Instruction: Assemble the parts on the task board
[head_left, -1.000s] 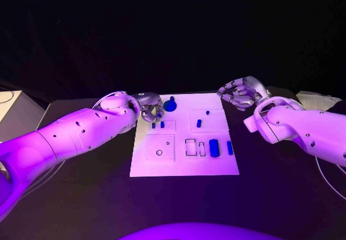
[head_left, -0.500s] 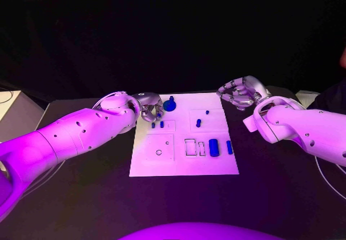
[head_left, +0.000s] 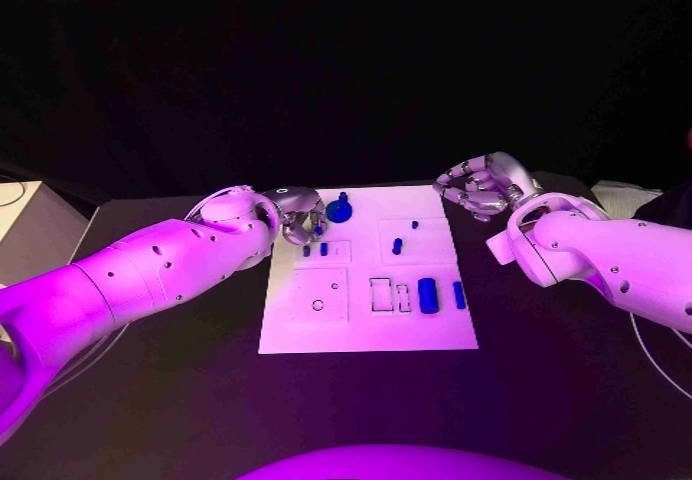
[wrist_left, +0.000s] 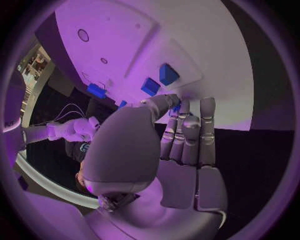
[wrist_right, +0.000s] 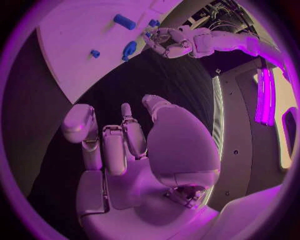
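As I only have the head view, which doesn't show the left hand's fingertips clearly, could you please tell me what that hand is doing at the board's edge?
Observer: In the left wrist view, the left hand has its thumb and fingertips drawn together around a small blue part at the task board's edge. I cannot tell whether the part is actually pinched.
Operator: Thank you. Are other parts close by?
Observer: Yes, two upright blue parts stand on the board just on the robot's side of that hand.
Operator: Does the right hand hold anything?
Observer: No. The right wrist view shows the right hand with an empty palm and fingers apart, over the black table beside the board.
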